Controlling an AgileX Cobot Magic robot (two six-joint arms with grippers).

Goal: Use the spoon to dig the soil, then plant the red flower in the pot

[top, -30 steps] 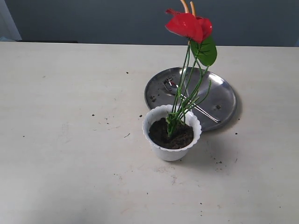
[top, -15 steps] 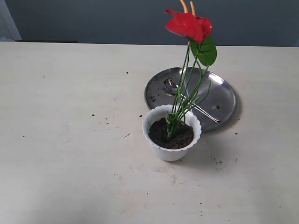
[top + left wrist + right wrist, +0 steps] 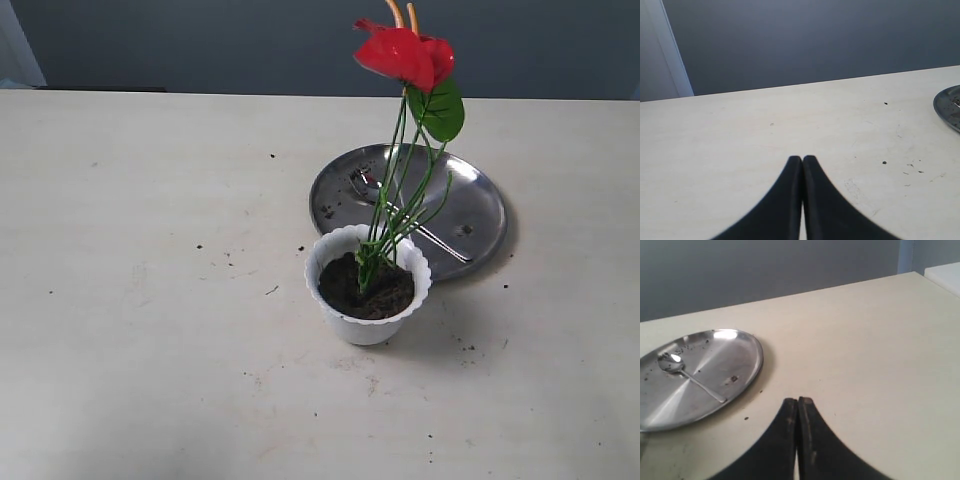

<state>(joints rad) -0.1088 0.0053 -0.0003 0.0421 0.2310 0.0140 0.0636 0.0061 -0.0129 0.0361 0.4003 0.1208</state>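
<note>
the red flower (image 3: 405, 55) stands planted in the pot (image 3: 362, 328). its thin green stems rise out of the soil (image 3: 345, 288) and lean a little toward the far right, so the red blooms and the round green leaf hang above the steel plate (image 3: 485, 215). the pot sits upright on the bench (image 3: 150, 320), just in front of the plate, its scalloped rim close to the plate's near edge — whether the two touch i cannot tell. the spoon (image 3: 694, 381) lies flat on the plate; in the exterior view its bowl points to the far left and its handle runs to the near right. dark crumbs cling to the bowl and dot the plate. a few specks of earth (image 3: 300, 248) lie scattered on the bench around the pot. the left pincer (image 3: 802, 159) is pressed together, tips meeting, over bare bench with only the plate's edge in its view. the right pincer (image 3: 798, 401) is likewise pressed together and pinches nothing — it sits near the plate, apart from the spoon.
</note>
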